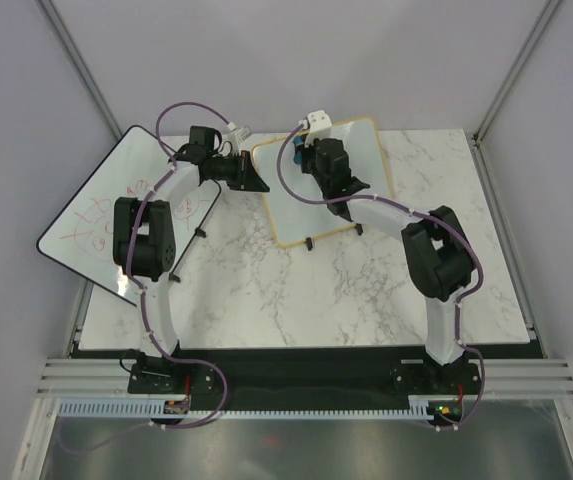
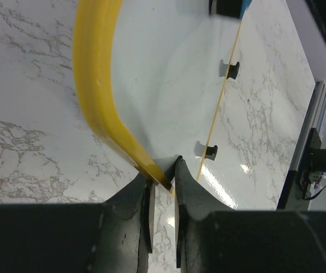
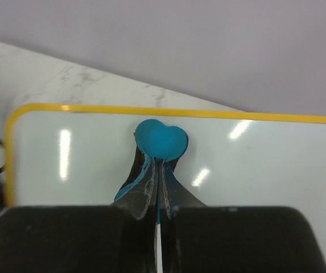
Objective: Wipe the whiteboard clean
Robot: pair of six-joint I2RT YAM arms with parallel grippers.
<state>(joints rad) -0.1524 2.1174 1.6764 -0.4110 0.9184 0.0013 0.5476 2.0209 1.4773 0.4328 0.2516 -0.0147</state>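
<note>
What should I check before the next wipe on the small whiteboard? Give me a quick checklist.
1. The left gripper steadies the whiteboard: ok, shut on its yellow frame.
2. The right gripper holds the blue eraser: ok, shut on it.
3. Eraser over the board's white surface: ok. Whether it is pressing on the surface: cannot tell.
4. Marks left to wipe: cannot tell. Neither wrist view shows any, but the right arm hides part of the board from above.
5. Arms apart from each other: ok in the top view.
6. The larger doodled board out of the wiping path: ok, off to the left.
</note>
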